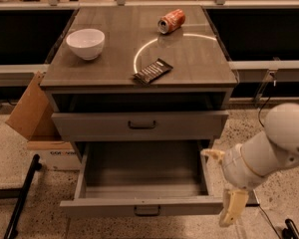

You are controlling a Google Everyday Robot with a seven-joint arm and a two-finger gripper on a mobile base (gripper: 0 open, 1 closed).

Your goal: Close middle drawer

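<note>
The middle drawer [144, 206] is pulled far out, with its plain grey box showing inside and a small dark bar handle [147, 211] at the centre of its wide flat front. The taller-fronted upper drawer [139, 125] above it stands slightly out. The lowest drawer is hidden beneath the open one. My gripper [233, 207], cream-coloured on a white arm [274, 146], hangs just right of the middle drawer's front right corner, pointing down, close to the front edge. It holds nothing that I can see.
On the cabinet top [199, 59] are a white bowl [85, 43], a tipped red can [171, 21] and a dark snack packet [153, 70]. A cardboard box [32, 111] stands at the left. A black bar [21, 198] lies on the floor at the lower left.
</note>
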